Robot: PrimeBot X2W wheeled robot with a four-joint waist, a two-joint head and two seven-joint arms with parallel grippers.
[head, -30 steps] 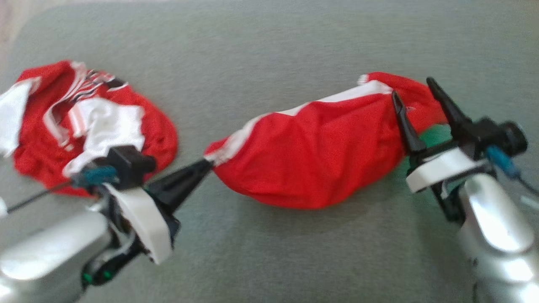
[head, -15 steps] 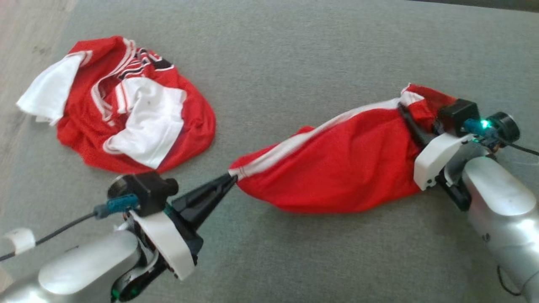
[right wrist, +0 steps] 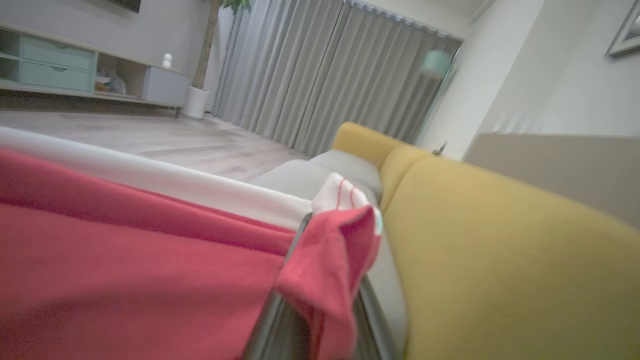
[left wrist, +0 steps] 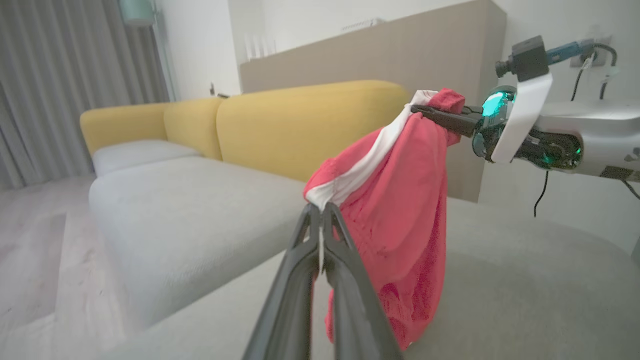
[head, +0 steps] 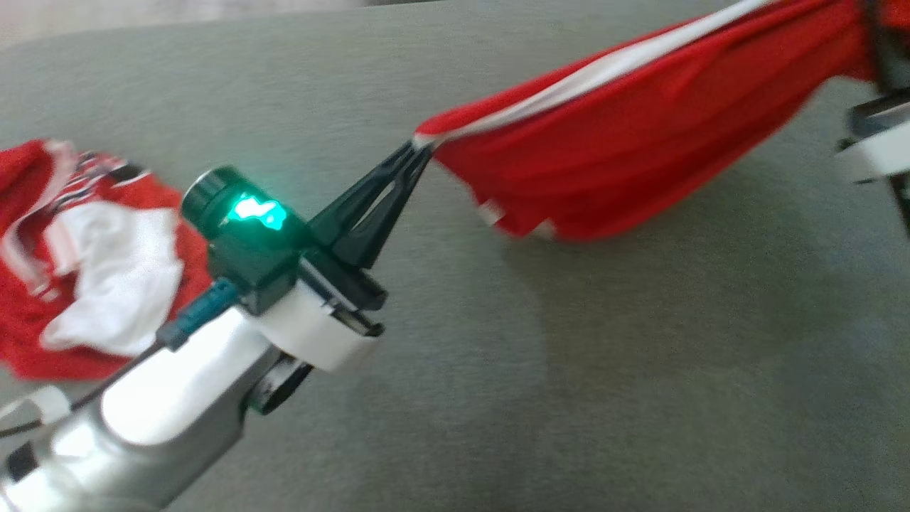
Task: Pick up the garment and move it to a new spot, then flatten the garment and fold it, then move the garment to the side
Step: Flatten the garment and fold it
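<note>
right gripper (left wrist: 417, 108) just clamped garment (head: 640, 142); left gripper (head: 421, 145) pinching other end; now off the cushion (head: 498, 391), ready to relocate.

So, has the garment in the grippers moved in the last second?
Yes, upward: the garment lay on the grey cushion, now hangs above it between left gripper and right gripper.

I hold the garment (head: 640, 135) above the grey cushion (head: 569, 398)
My left hand (head: 421, 146) pinches 1 white-trimmed corner; the cloth sags clear. A 2nd red-and-white shirt (head: 106, 291) lies crumpled far left.
</note>
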